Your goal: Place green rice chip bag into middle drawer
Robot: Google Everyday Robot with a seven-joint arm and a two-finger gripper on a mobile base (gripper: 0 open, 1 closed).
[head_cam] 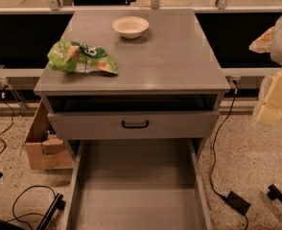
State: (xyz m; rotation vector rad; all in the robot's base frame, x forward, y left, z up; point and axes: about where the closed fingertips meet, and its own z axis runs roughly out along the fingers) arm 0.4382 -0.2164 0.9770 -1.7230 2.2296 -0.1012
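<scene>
1. Camera view, the thing to move: we see the green rice chip bag (81, 57) lying crumpled on the left side of the grey worktop (179, 56), close to its left and front edges. Nothing holds it. A white bowl (130, 26) stands further back near the middle, well apart from the bag.

2. Camera view, the goal: the middle drawer (136, 190) is pulled out towards us at the bottom of the picture, its flat grey floor bare as far as the frame shows. Just above it sits a shut drawer front (179, 124) with a black handle (135, 124), and above that a dark gap under the worktop.

3. Camera view, the arm: the pincer (269, 110) hangs at the far right edge, off to the side of the cabinet, well above the height of the worktop and well apart from the bag. We cannot tell whether it is open or closed, and we see nothing in it.

4. Progress, as we judge it: the drawer is ready, which is the only part done. The bag is not yet grasped. What remains is the reach across to the left of the worktop, the grip, the lift, the carry forward and down over the open drawer, and the release.
</scene>
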